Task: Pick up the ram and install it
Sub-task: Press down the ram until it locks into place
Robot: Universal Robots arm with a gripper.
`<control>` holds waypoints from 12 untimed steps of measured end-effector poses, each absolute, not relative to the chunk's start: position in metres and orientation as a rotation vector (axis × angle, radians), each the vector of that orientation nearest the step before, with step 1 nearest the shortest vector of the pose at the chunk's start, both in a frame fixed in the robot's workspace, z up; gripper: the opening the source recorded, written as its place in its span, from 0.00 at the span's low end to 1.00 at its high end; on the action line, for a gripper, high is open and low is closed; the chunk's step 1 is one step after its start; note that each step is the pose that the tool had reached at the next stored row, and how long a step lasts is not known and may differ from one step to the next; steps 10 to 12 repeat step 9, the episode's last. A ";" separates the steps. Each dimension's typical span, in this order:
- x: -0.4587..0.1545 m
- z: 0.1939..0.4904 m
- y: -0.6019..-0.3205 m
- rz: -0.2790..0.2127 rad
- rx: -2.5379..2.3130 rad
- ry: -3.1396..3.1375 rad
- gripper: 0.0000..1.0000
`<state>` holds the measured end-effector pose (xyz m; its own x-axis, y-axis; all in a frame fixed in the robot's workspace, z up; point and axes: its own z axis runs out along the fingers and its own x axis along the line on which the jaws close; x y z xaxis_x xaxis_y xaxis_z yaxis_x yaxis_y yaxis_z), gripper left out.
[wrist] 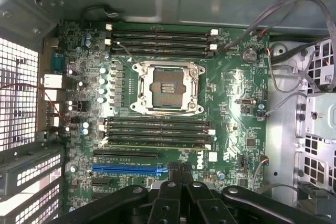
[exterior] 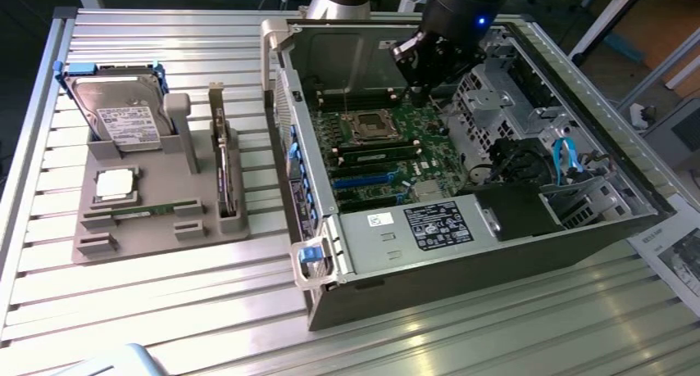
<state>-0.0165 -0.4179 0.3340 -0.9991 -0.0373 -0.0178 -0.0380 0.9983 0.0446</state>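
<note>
Slatted metal tabletop [exterior: 164,310] carries everything I see. Biggest item is the open PC tower case [exterior: 460,253], lying on its side toward the exterior view's right, motherboard [wrist: 231,93] exposed. To the exterior view's left sits a grey parts holder [exterior: 164,220] with a hard drive [exterior: 115,114] standing at its far end, a dark expansion card [exterior: 225,171] on edge along its side, a square silver CPU [exterior: 115,186] and one ram stick [exterior: 147,209] standing on its long edge in a slot near the front. My gripper [exterior: 421,85] hangs inside the case, above the board near the empty CPU socket [wrist: 167,87]. Wrist view: jaws look pressed together at the tips; I can't make out anything between them. Memory slots [wrist: 157,129] flank the socket on both sides.
</note>
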 end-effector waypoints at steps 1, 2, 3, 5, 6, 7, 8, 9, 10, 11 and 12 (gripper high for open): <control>-0.017 0.334 -0.418 0.070 -0.060 3.124 0.10; -0.017 0.334 -0.418 0.070 -0.062 3.124 0.10; -0.017 0.334 -0.418 0.070 -0.063 3.125 0.10; -0.017 0.334 -0.418 0.070 -0.065 3.125 0.10; -0.017 0.334 -0.418 0.070 -0.065 3.125 0.10; -0.017 0.334 -0.418 0.070 -0.065 3.125 0.10; -0.017 0.334 -0.418 0.070 -0.065 3.125 0.10; -0.017 0.334 -0.418 0.070 -0.065 3.125 0.10; -0.017 0.334 -0.418 0.070 -0.065 3.125 0.10; -0.017 0.334 -0.418 0.070 -0.065 3.125 0.10; -0.017 0.334 -0.418 0.070 -0.065 3.125 0.10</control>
